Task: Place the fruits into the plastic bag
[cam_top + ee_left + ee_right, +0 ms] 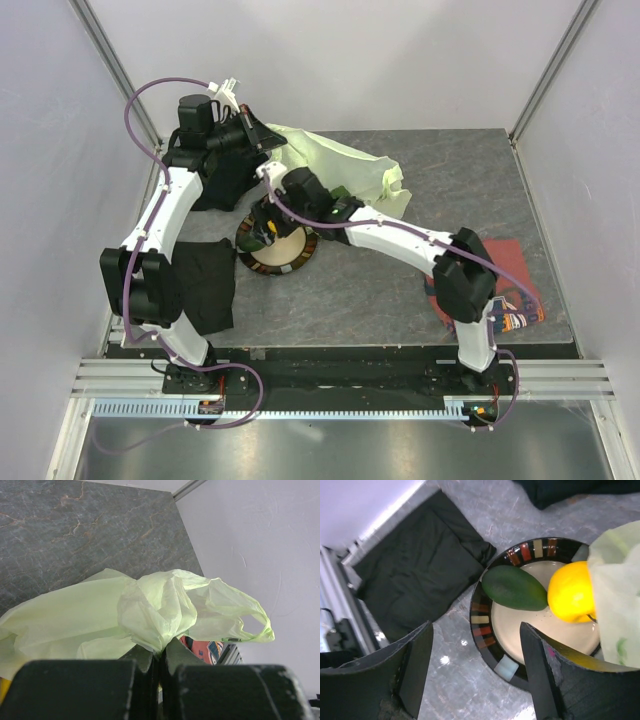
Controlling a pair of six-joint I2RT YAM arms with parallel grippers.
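Note:
The pale green plastic bag (pixel 345 165) hangs from my left gripper at the back of the table. My left gripper (pixel 262 140) is shut on a bunched fold of the plastic bag (pixel 150 610), which it pinches between its fingertips (pixel 162 647). My right gripper (pixel 275 222) hovers open over the dark plate (pixel 290 262). In the right wrist view its jaws (pixel 476 630) straddle the plate's rim (pixel 481 625) with nothing between them. On the plate lie a green fruit (pixel 515 587) and a yellow lemon (pixel 570 592). An edge of the bag (pixel 620 590) overlaps the lemon.
One black cloth (pixel 205 285) lies left of the plate and another (pixel 225 185) under the left arm. A red printed shirt (pixel 510 285) sits at the right near the right arm's elbow. White walls enclose the table on three sides.

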